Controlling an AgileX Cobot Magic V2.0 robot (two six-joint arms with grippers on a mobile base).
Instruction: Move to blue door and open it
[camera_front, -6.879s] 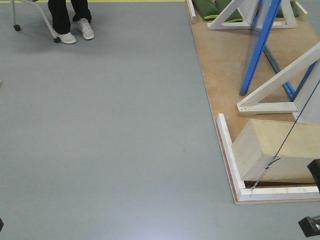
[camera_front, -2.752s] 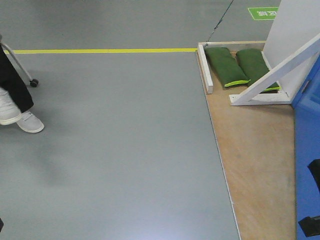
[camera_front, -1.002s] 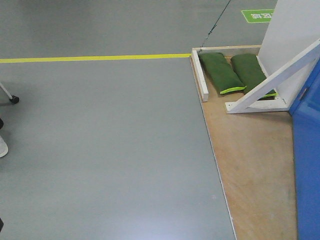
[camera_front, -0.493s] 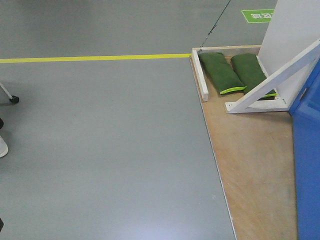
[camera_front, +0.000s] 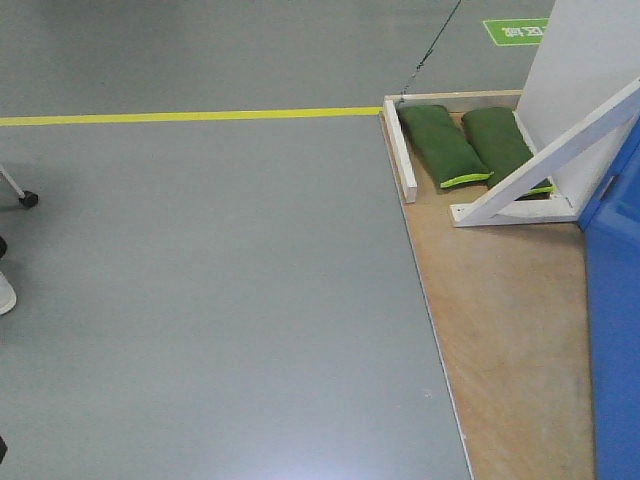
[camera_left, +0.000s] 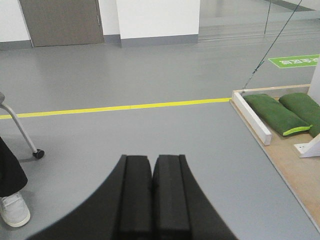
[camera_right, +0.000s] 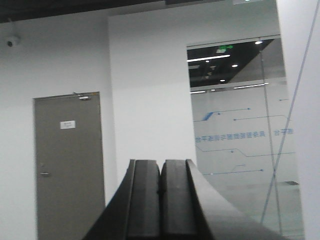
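Note:
The blue door (camera_front: 615, 330) shows as a glossy blue panel at the right edge of the front view, standing on a wooden platform (camera_front: 500, 320). Its handle and lock are out of view. My left gripper (camera_left: 152, 160) is shut and empty, pointing over the grey floor. My right gripper (camera_right: 161, 164) is shut and empty, raised and pointing at a far white wall. Only the dark tip of my left gripper shows in the front view, and neither gripper is near the door.
A white panel with a white diagonal brace (camera_front: 560, 150) stands behind the door. Two green sandbags (camera_front: 440, 145) lie at its foot inside a white curb (camera_front: 400, 155). A yellow floor line (camera_front: 190, 116) crosses. A person's shoe (camera_front: 4, 293) and a chair caster (camera_front: 28, 199) are at left.
The base rolled forward over the earlier frames, bringing the blue door to the right edge. Over the last second the view has held nearly still.

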